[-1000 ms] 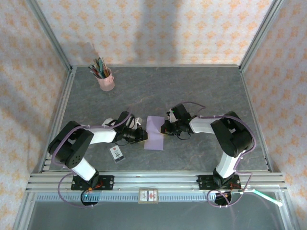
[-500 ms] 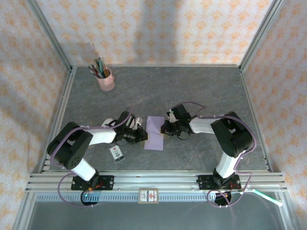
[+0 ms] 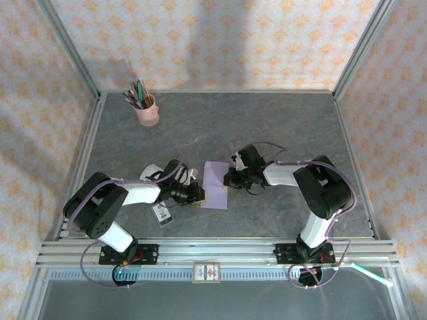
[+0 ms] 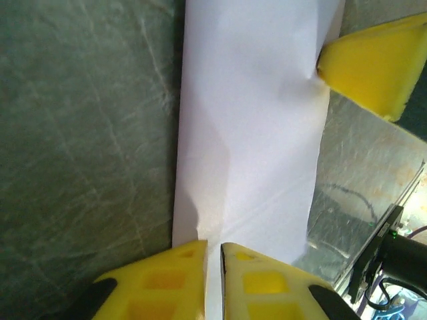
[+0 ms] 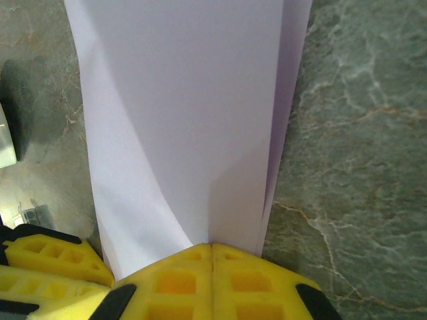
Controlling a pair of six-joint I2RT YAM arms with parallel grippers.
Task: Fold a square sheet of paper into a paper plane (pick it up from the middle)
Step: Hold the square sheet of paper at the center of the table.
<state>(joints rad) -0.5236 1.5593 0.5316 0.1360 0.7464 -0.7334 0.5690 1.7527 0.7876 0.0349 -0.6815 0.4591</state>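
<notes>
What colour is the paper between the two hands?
The paper is plain light purple, clearest in the right wrist view.

Black-and-white arms (image 3: 140,193); yellow fingers (image 5: 173,283); purple cables (image 3: 352,200).

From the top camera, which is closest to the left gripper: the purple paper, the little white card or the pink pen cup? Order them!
From the left gripper:
1. purple paper, at its fingertips, on the right.
2. white card, a little left, toward the near edge.
3. pink cup, far back left.
</notes>
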